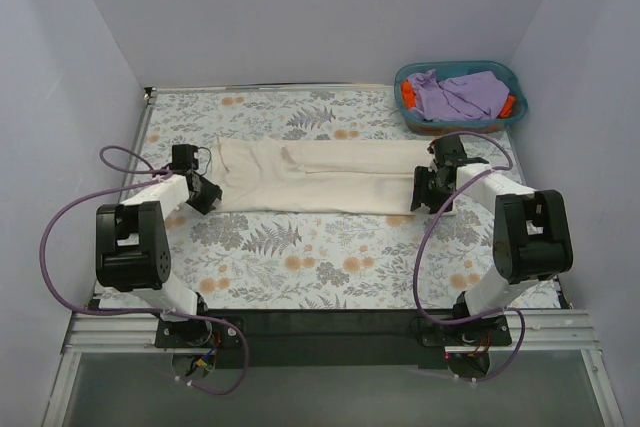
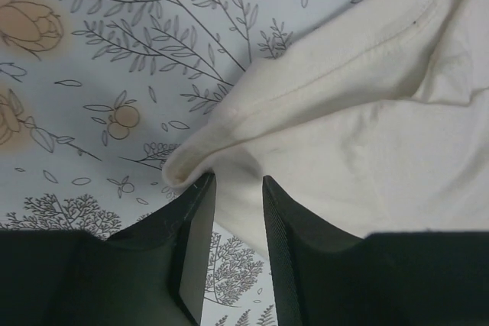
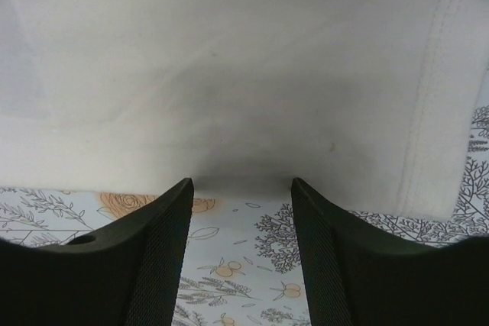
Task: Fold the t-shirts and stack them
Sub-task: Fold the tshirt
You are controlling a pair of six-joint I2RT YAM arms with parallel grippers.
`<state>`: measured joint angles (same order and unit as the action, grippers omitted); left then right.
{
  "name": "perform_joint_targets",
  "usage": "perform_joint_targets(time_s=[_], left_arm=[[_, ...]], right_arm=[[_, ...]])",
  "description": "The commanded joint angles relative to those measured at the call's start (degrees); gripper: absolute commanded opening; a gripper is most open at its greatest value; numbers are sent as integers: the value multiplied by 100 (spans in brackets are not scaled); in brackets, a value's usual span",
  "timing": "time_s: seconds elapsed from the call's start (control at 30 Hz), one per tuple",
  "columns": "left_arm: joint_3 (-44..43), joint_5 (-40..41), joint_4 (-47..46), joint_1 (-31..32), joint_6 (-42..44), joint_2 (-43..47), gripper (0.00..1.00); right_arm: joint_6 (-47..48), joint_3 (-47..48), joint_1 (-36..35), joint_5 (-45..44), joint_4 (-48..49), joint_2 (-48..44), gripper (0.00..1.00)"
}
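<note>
cream t-shirt (image 1: 320,177): folded into a long band lying across the flowered table (image 1: 300,267), spanning from one arm to the other
left gripper (image 2: 237,181): jaws narrowly apart at the band's left corner; cloth shows in the gap, but whether it is pinched cannot be told
right gripper (image 3: 241,185): released, jaws wide, tips just over the cloth's near edge, cloth between them
top view only: teal basket (image 1: 462,65) at the far right corner, holding a lavender garment (image 1: 455,95) and an orange-red garment (image 1: 407,95)
left wrist view only: stitched hem (image 2: 344,59) running along the rolled corner
right wrist view only: stitched seam (image 3: 428,97) running down the cloth's right side
</note>
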<state>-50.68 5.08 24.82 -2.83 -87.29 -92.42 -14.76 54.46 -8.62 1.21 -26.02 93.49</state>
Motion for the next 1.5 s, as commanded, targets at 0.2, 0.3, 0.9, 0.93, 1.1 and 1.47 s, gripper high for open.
perform_joint_targets(time_s=[0.2,0.3,0.9,0.93,1.1,1.47], left_arm=[[848,353,409,-657,-34,689,29],[1094,344,646,-868,-60,1094,29],[102,-499,1333,-500,502,2536,59],[76,-673,1228,-421,476,2475,59],[-12,-701,920,491,353,2194,59],[-610,-728,375,1188,282,1016,49]], right_arm=[[-220,-813,27,28,-623,-181,52],[-281,-1147,27,54,-878,-497,52],[211,653,-1000,1379,-371,-1160,54],[98,715,-1210,1573,-125,-1045,54],[-351,1434,-1686,2699,1335,69,53],[-1116,2622,-2328,3491,3067,2137,51]])
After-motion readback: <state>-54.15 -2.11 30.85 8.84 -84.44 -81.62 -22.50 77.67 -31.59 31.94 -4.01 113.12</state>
